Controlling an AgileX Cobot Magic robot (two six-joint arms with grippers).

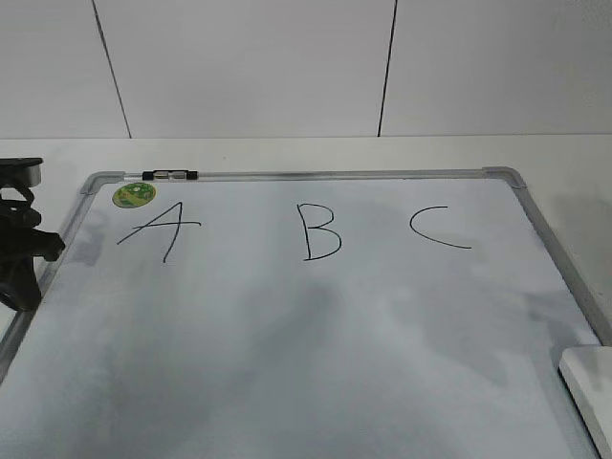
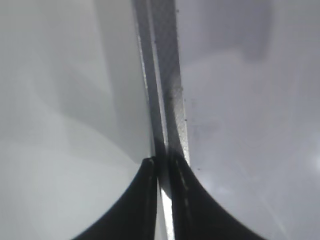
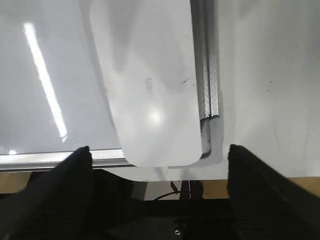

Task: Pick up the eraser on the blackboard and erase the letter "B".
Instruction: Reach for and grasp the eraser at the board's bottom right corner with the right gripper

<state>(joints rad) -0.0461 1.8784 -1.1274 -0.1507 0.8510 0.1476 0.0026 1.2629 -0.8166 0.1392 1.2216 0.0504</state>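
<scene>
The blackboard (image 1: 287,335) is a white dry-erase board in a grey frame, lying flat. The letter "B" (image 1: 318,230) is drawn in thin black line at its upper middle. The eraser (image 1: 589,390), a white rounded block, lies at the board's near right corner, partly cut off by the picture's edge. In the right wrist view the eraser (image 3: 150,85) lies on the board (image 3: 50,75) next to the frame corner. My right gripper (image 3: 157,150) is open and empty, its fingers to either side of the eraser's near end. My left gripper (image 2: 162,162) is shut over the board's left frame (image 2: 165,75); it shows in the exterior view (image 1: 19,258).
A slanted "A" (image 1: 161,229) and an open "C" (image 1: 435,228) flank the B. A round green sticker (image 1: 134,195) sits at the board's top left corner, and a black marker (image 1: 170,175) lies on the top frame. White table (image 1: 564,158) and a wall surround the board.
</scene>
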